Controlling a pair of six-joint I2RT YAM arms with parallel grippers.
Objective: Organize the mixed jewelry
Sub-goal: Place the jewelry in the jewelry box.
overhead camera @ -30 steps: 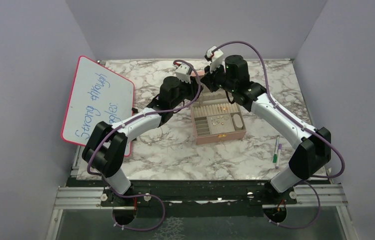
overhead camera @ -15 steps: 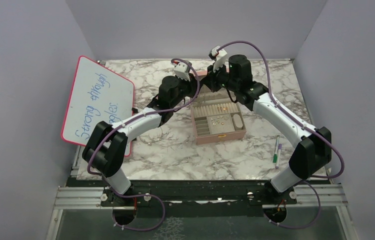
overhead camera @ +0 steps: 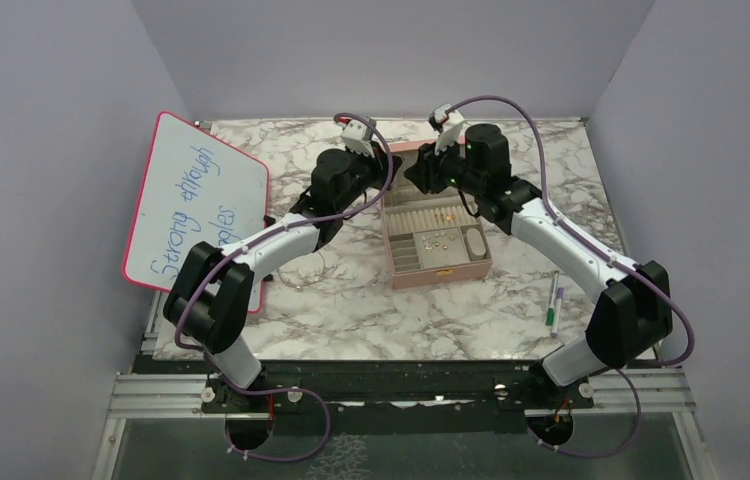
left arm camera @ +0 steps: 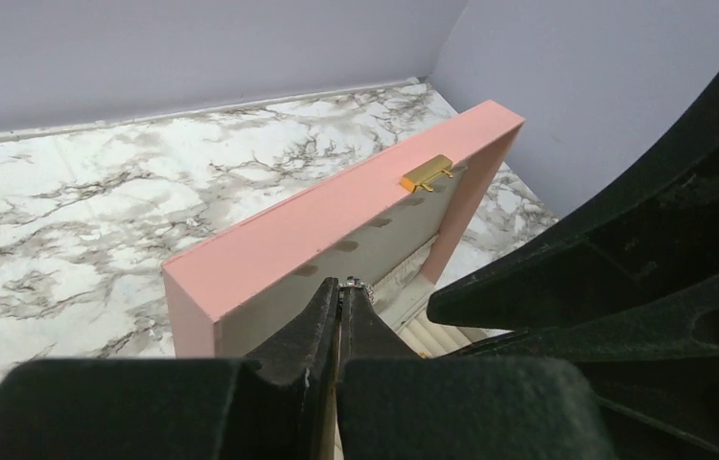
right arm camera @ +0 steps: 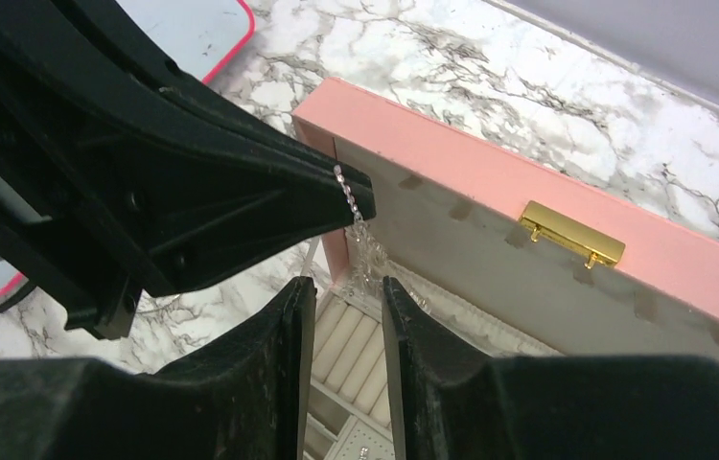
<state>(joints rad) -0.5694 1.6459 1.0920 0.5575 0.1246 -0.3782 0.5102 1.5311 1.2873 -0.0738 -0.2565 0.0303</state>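
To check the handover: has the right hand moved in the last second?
Yes. In the top view the right hand shifted slightly nearer, judged against the pink box, which stayed put.

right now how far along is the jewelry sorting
Done: several small pieces sit in the pink box. In hand: the left hand pinches a silver chain above the open box; the right hand is open beside it. Left: laying that chain in.

Robot lab booth: plain lavender walls (overhead camera: 51,80), marble-print table (overhead camera: 351,310), aluminium mounting rail (overhead camera: 401,396).
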